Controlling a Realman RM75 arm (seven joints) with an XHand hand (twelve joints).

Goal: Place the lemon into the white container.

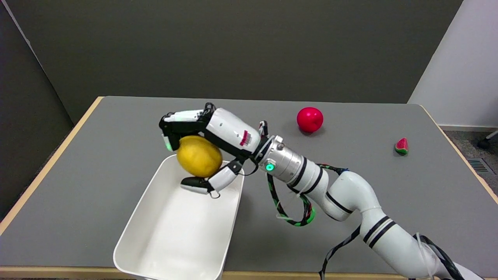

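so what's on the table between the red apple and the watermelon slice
Nothing: in the head view the grey table is bare between the red apple and the watermelon slice. The right hand with the lemon is off to the left, over the white container.

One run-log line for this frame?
phase: transport | right hand: holds lemon | position: above white container far end | release: not yet

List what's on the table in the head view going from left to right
White container → lemon held in the right hand → red apple → watermelon slice.
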